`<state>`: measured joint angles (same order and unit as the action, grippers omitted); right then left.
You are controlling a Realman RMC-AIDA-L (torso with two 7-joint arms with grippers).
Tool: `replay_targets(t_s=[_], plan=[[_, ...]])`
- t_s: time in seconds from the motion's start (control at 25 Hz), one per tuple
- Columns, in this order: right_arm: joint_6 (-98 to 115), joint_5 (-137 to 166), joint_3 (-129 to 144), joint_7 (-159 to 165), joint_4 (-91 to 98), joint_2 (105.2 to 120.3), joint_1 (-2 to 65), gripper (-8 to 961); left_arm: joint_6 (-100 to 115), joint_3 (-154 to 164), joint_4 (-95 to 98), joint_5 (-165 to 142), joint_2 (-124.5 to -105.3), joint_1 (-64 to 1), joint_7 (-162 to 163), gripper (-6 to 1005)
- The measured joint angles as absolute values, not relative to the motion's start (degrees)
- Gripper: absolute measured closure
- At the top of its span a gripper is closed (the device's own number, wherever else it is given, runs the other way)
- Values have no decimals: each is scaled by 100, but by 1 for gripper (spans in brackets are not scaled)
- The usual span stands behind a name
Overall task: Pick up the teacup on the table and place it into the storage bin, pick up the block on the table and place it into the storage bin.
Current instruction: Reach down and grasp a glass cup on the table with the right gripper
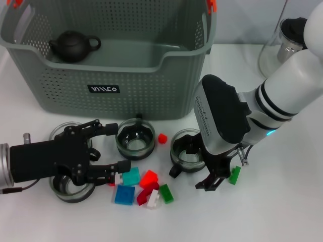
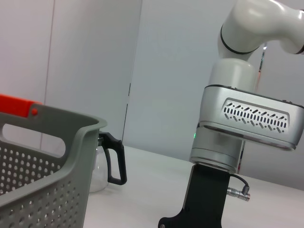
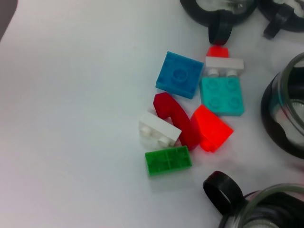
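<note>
Black fingers of the left gripper [image 1: 112, 151] stand wide apart above the near-left part of the worktop [image 1: 282, 212], in the head view one tip by the rim of the middle teacup [image 1: 135, 137], the other over a small white block [image 1: 119, 178] next to the teal block [image 1: 131, 176]; nothing is held between them. A further glass cup [image 1: 70, 189] sits under the gripper body and another [image 1: 64, 132] behind it. The right gripper [image 1: 218, 176] points down astride the right-hand teacup's rim, fingers wide apart and empty, with a green block [image 1: 234, 174] just at its outer side. Loose blocks lie clustered between the two grippers: blue [image 3: 179, 74], teal [image 3: 221, 96], red [image 3: 211, 128], dark red [image 3: 173, 116], white [image 3: 159, 129] and green [image 3: 168, 160]; a lone red block [image 1: 162, 138] sits between the middle and right teacups. The storage bin [image 1: 108, 93] takes the far-left of the worktop, its front wall just behind the cups, and holds a black teapot [image 1: 73, 45] in its far-left corner. A glass jug [image 1: 282, 43] stands at the far-right edge. Open worktop shows along the near edge and at the near-right corner.
</note>
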<state>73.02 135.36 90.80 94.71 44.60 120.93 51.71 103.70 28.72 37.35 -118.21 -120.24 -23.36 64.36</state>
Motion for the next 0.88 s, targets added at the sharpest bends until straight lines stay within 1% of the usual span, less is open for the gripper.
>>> replay_targets(t_s=[0.12,0.24,0.44,0.88], plan=[[7269,13541,9121,9581,4459,12092,5174,45,10356,2873,3729,-11821,-12023,-2337,6434,67],[7252,13566,9135,9670,4462,12082,5180,116,10325,2874,3706,-11821,-12023,-2337,6432,67],[7299,13572,9128,9794,4462,12058,5197,343,10303,2875,3685,-11821,-12023,-2338,6373,67],[7468,13580,9096,10013,4389,12043,5260,599,10301,2874,3676,-11838,-12024,-2338,6301,68]])
